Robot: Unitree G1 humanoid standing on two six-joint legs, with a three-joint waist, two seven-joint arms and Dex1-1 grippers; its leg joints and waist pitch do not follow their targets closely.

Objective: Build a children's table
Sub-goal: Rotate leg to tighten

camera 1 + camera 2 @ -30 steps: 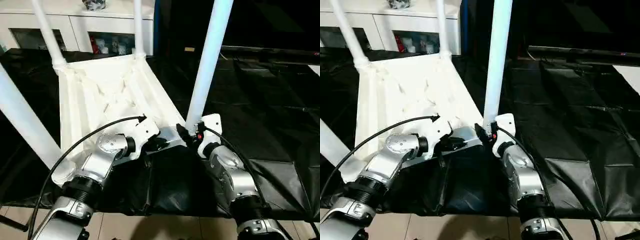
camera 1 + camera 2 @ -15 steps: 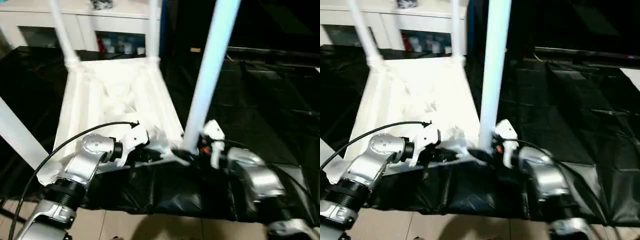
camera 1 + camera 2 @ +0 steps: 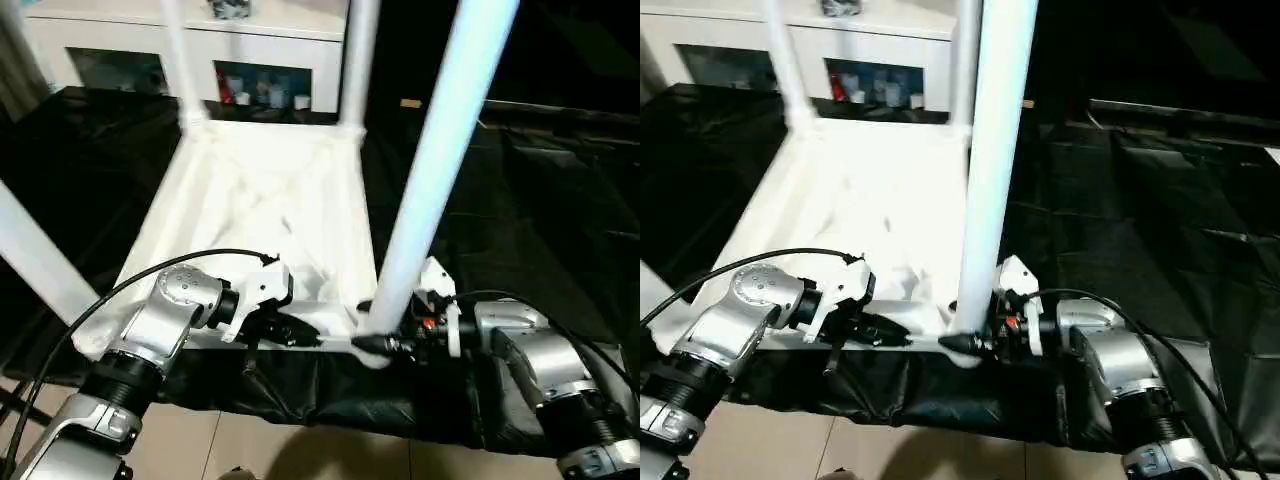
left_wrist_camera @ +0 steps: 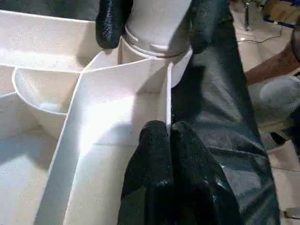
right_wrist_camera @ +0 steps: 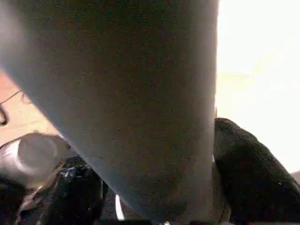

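- The room is dim, and the black sheet (image 3: pixel 520 230) soaks up most of the light.
- The children's table (image 3: pixel 270 215) glares white, its ribs washed out.
- The near leg (image 3: pixel 990 160) is streaked with motion blur and tinted pale blue.
- In the left wrist view, soft shadows fill the rib pockets and the black fingers (image 4: pixel 168 173) are sharp.
- In the right wrist view, the leg is a grey, unfocused mass against a blown-out bright patch.

One children's table (image 3: pixel 265 215), upside down, four legs counted: near-right leg (image 3: pixel 435 170), near-left leg (image 3: pixel 35 255), two far legs (image 3: pixel 175 55). My two grippers: left gripper (image 3: pixel 283 328), right gripper (image 3: pixel 385 345). One black-sheeted table (image 3: pixel 520 210). One white cabinet (image 3: pixel 130 45).
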